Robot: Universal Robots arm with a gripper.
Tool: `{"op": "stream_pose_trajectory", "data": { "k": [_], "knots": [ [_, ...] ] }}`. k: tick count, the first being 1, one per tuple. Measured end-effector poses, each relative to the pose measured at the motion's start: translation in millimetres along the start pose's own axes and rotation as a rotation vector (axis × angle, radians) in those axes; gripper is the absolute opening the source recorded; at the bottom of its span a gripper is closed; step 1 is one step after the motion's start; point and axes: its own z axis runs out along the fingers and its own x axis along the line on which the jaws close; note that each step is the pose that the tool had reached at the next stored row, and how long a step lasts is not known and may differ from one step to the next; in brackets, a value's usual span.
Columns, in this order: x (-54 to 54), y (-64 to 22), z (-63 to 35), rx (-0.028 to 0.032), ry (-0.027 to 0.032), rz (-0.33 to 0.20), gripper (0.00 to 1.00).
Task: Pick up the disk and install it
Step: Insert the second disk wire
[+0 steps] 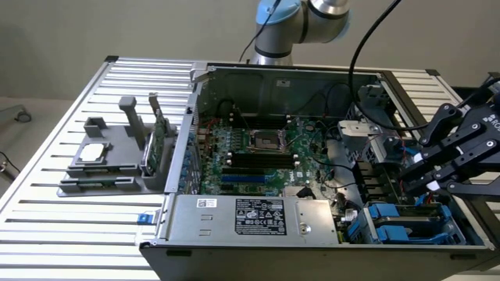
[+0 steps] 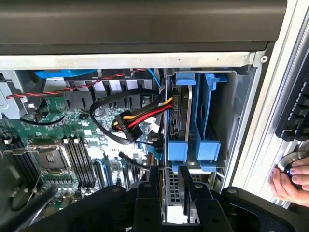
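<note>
On the exterior view's left, a grey plastic holder [image 1: 109, 161] sits on a slatted metal table [image 1: 47, 234]. A small square silver chip [image 1: 92, 152] lies flat on the holder, and a thin green circuit card [image 1: 158, 137] stands upright in a slot at its right side.

In the middle of the frame an open computer case [image 1: 312, 76] lies on the table, its green motherboard [image 1: 258, 158] exposed. A silver power supply box [image 1: 250, 218] with a black-and-white label fills the lower centre. At the top centre, the grey-and-blue robot arm [image 1: 301, 20] rises behind the case.

In the lower right of the exterior view, the disk [image 1: 410, 225] — seen mostly as its blue plastic carrier — sits in the drive bay at the case's corner. The black gripper [image 1: 437, 181] hangs just above it. In the wrist view the disk [image 2: 193, 121] stands on edge in the bay, between blue rails, with red, yellow and black cables [image 2: 140, 118] beside it. The gripper [image 2: 171, 200] has its fingers partly apart and empty — their tips close to the carrier's near end, though I cannot tell if they touch it.

At the far right of the wrist view, a person's hand [image 2: 289, 179] rests on a round knob [image 2: 289, 162].
</note>
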Motion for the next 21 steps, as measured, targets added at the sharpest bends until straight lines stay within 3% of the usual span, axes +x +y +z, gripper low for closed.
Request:
{"op": "stream_pose_trajectory", "data": {
  "k": [1, 6, 9, 12, 14, 21],
  "knots": [
    [-0.1, -2.0, 1.3, -0.0112, 0.0020, -0.001, 0.30],
    [-0.2, -7.3, 4.6, -0.0835, 0.0170, -0.008, 0.30],
    [-0.3, -10.1, 6.2, -0.1116, 0.0230, -0.012, 0.30],
    [-0.5, -14.3, 8.2, -0.1321, 0.0261, -0.013, 0.30],
    [-0.5, -15.9, 9.1, -0.1425, 0.0279, -0.014, 0.30],
    [-0.6, -17.1, 9.7, -0.1678, 0.0342, -0.017, 0.28]
  ]
}}
